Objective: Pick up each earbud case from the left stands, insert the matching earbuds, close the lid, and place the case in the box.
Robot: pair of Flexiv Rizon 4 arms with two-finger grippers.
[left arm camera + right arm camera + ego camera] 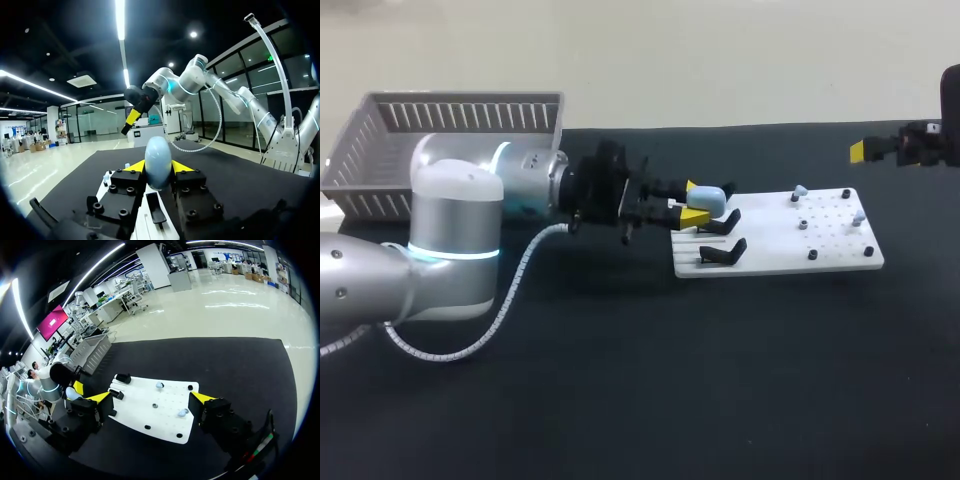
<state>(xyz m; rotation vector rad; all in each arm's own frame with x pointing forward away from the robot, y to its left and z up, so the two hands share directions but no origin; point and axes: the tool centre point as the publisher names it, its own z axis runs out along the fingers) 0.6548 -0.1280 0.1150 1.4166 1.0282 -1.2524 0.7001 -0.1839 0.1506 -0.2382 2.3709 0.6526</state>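
Observation:
A pale blue earbud case [710, 199] is held between the yellow tips of my left gripper [693, 204], just above the left end of the white board [770, 252]. In the left wrist view the gripper [159, 167] is shut on the case [158, 160], with a black stand [156, 209] below it. Two more black stands [722, 250] sit on the board's left part. Two pale earbuds [800, 190] [858, 215] rest on pegs at its right. My right gripper [865, 150] hangs open, high at the far right, looking down on the board [145, 415] and earbuds [183, 412].
A grey slatted basket [380, 140] stands at the table's far left, behind my left arm. Small black pegs [812, 256] dot the right half of the board. The black tabletop runs wide in front of the board.

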